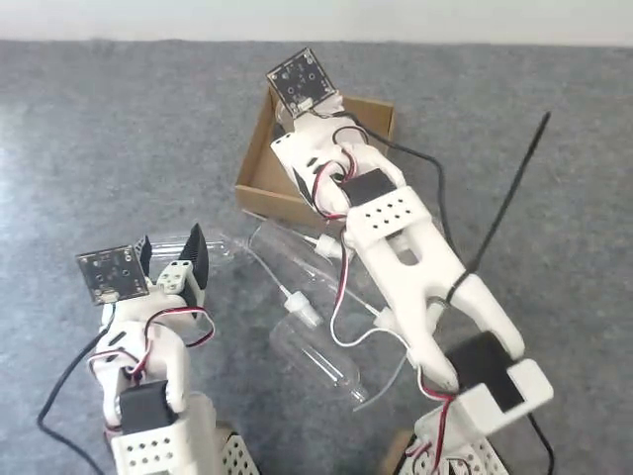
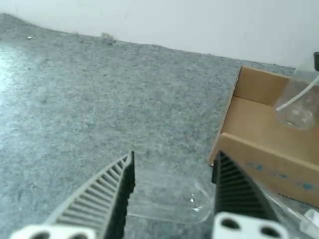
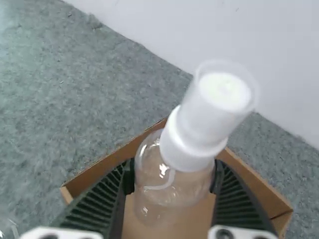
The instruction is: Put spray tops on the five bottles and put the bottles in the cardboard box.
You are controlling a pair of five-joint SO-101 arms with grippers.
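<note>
Right claw (image 3: 172, 175) pinching capped bottle (image 3: 202, 127) above cardboard box (image 3: 99, 172); left claw (image 2: 174, 160) spread astride lying bottle (image 2: 164, 198); another bottle (image 1: 321, 356) between arms.

Bright, even, diffuse light, no hard shadows, faint soft shade on the grey tabletop (image 1: 129, 148), white wall (image 3: 259, 45) nearly blown out, spray top (image 3: 214, 109) on the held bottle (image 3: 169, 199) in my right gripper (image 3: 172, 172) washed pale, small glints on the lying bottle (image 2: 164, 201) at my left gripper (image 2: 174, 159)
</note>
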